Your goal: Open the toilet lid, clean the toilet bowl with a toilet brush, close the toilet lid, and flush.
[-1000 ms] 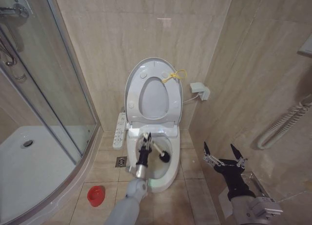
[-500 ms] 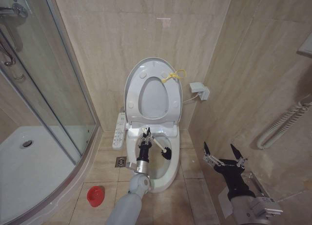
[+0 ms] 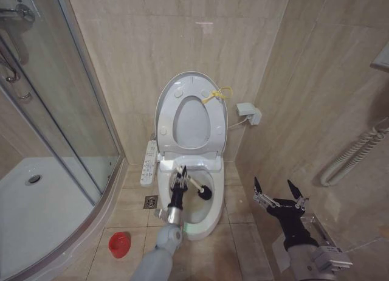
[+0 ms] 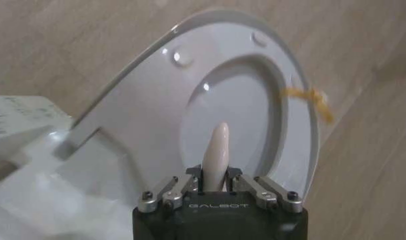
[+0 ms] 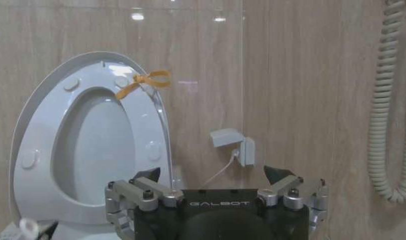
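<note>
Head view, toilet lid (image 3: 172, 93): we see it raised upright against the wall, the seat ring (image 3: 213, 120) lifted against it, a yellow cord loop (image 3: 217, 96) at its rim near 1 o'clock.
Head view, toilet bowl (image 3: 209, 215): we find it open below the lid, toward 6 o'clock from it.
Head view, left gripper (image 3: 179, 174): it hangs over the bowl's left rear part, its fingers clamped on the handle of the toilet brush (image 3: 195, 183).
Head view, brush: the white handle slants toward 4 o'clock from the gripper, and the black bristle head sits inside the bowl.
Head view, right gripper (image 3: 279, 192): it hovers off to the toilet's 4 o'clock side near the wall, its prongs spread wide with nothing between them.
Head view, red holder cup (image 3: 120, 244): it stands on the floor tiles at the bowl's 8 o'clock.
Left wrist view, left gripper (image 4: 215, 182): we see the brush handle (image 4: 216, 155) gripped between the fingers and poking out toward the raised lid (image 4: 149, 95).
Right wrist view, right gripper (image 5: 215, 175): its fingers stand wide apart, facing the lid (image 5: 39, 100) and its cord loop (image 5: 141, 82); a coiled hose (image 5: 384, 100) hangs on the wall.
</note>
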Robot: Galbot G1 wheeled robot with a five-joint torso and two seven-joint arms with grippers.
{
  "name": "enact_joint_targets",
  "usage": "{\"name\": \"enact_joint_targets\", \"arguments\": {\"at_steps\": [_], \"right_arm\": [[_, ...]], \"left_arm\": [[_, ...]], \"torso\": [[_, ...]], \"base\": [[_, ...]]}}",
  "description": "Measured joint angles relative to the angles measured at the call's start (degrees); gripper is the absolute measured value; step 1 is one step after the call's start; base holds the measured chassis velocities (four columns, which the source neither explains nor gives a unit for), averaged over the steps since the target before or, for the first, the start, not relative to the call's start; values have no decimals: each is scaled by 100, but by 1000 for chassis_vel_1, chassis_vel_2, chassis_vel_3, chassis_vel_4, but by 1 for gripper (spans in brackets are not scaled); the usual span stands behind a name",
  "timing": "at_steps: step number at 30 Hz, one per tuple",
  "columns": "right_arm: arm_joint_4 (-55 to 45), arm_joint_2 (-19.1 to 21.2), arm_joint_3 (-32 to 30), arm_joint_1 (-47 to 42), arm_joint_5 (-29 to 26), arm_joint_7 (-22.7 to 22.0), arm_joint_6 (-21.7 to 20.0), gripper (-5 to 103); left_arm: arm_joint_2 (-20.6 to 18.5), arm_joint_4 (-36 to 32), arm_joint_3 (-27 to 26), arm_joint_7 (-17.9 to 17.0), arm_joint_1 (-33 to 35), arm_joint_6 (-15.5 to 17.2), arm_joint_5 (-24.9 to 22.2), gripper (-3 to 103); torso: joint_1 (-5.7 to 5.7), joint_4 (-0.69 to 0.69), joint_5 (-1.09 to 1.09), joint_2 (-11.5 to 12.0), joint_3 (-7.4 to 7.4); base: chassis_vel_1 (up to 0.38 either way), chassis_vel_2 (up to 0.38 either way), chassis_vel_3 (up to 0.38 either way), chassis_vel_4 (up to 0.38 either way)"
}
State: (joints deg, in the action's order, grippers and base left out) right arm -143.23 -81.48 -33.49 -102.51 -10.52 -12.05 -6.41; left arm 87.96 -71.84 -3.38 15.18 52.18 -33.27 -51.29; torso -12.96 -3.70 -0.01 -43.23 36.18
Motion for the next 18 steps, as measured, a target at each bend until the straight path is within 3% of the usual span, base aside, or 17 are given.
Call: {"name": "enact_joint_targets", "arguments": {"at_steps": [4, 6, 7, 10, 18], "right_arm": [[0, 0, 0, 0, 0, 0, 0, 100], [0, 0, 0, 0, 0, 0, 0, 100], [0, 1, 0, 0, 0, 0, 0, 100], [0, 0, 0, 0, 0, 0, 0, 100], [0, 0, 0, 0, 0, 0, 0, 100]], "left_arm": [[-86, 251, -35, 157, 127, -15, 296, 23], [-111, 458, -70, 240, 203, -47, 454, 23], [-125, 619, -128, 299, 282, -90, 635, 23], [-152, 642, -185, 340, 332, -141, 769, 23], [-300, -364, -2, -46, 199, 151, 62, 23]], "torso": [[1, 7, 1, -1, -1], [1, 3, 3, 0, -1], [0, 10, -1, 1, 1], [1, 4, 1, 0, 0], [0, 0, 0, 0, 0]], "base": [[0, 0, 0, 0], [0, 0, 0, 0], [0, 0, 0, 0], [0, 0, 0, 0], [0, 0, 0, 0]]}}
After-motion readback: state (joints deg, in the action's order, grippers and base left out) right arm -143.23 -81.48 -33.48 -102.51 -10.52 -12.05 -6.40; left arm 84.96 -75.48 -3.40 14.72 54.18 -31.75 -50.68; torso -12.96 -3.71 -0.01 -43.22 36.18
